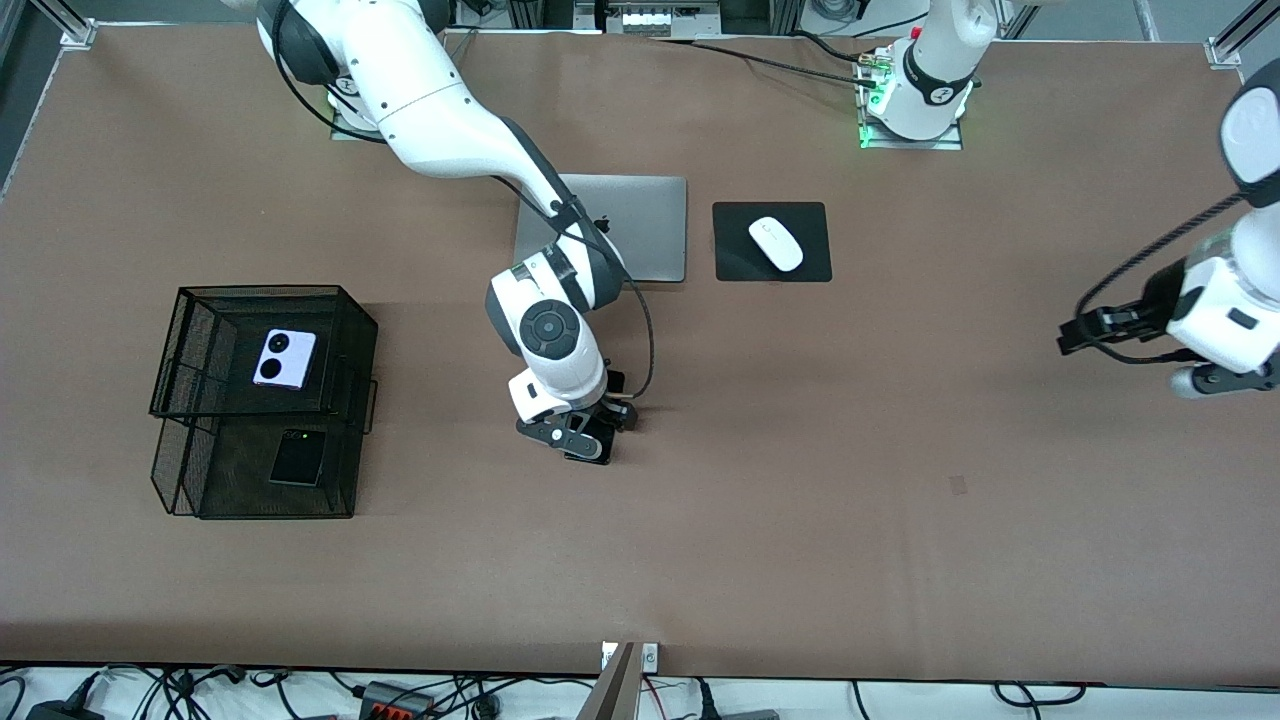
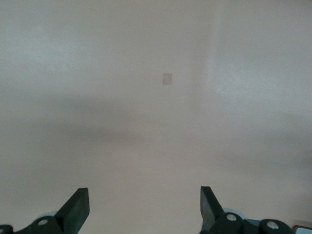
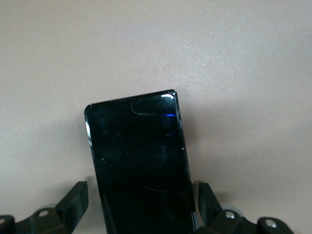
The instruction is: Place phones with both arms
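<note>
Three phones were in view. Nearest the front camera, the right pincer (image 1: 588,437) sat low over mid-bench, fingers (image 3: 73,197) spread apart either side of the long black slab phone (image 3: 139,161), which lay flat on the brown bench (image 1: 800,500); contact with the fingers could not be told. Black flip phone (image 1: 297,458) lay in the lower tier of the black mesh rack (image 1: 190,400) toward the right arm's end. Lilac flip phone (image 1: 284,359) with two black lenses lay on the rack's upper tier, slightly farther back. Left pincer (image 2: 145,207) waited over bare bench at the left arm's end, fingers wide apart, holding nothing. Farther back, white mouse (image 1: 776,243) sat on black mousepad (image 1: 800,265), beside closed silver laptop (image 1: 640,215).
</note>
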